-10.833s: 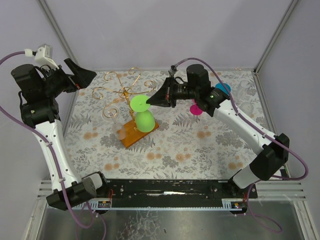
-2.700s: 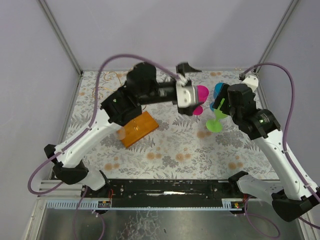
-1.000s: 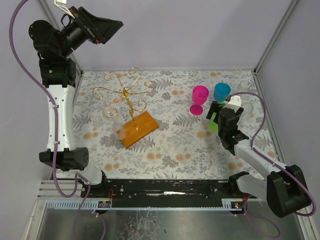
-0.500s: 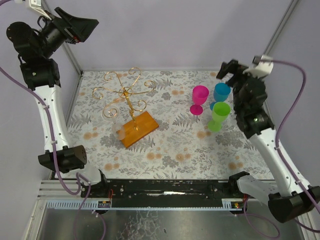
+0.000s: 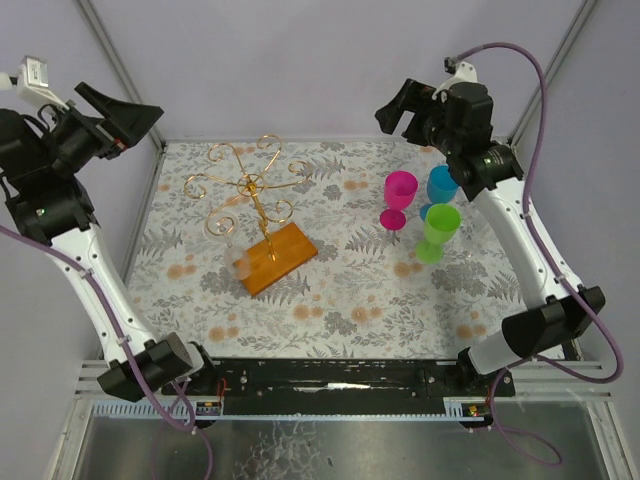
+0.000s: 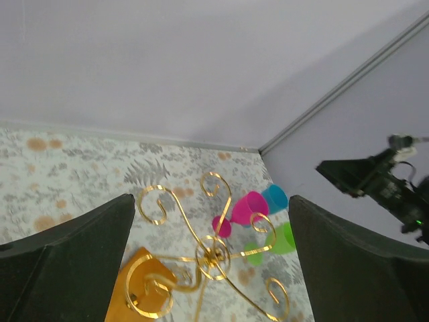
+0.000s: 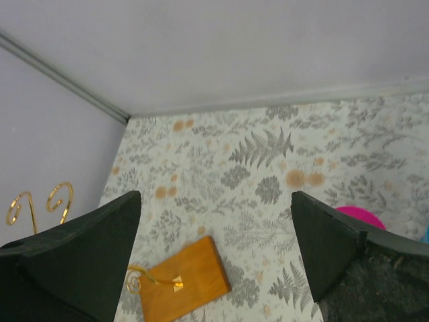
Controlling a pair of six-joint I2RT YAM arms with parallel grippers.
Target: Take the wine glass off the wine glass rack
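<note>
The wine glass rack is a gold wire tree on an orange-brown wooden base, left of centre. A clear wine glass hangs upside down from a front-left arm of the rack. My left gripper is held high at the far left, open and empty. The left wrist view looks down between its fingers on the rack. My right gripper is open and empty, high at the back right. The rack's base shows below in the right wrist view.
Three coloured glasses stand upright on the floral table at the right: pink, blue and green. Grey walls close in the back and both sides. The arm bases sit along the near edge.
My right arm has risen from low beside the green glass to high at the back right. My left gripper has swung down and to the left. The pink and blue glasses and rack have not moved.
</note>
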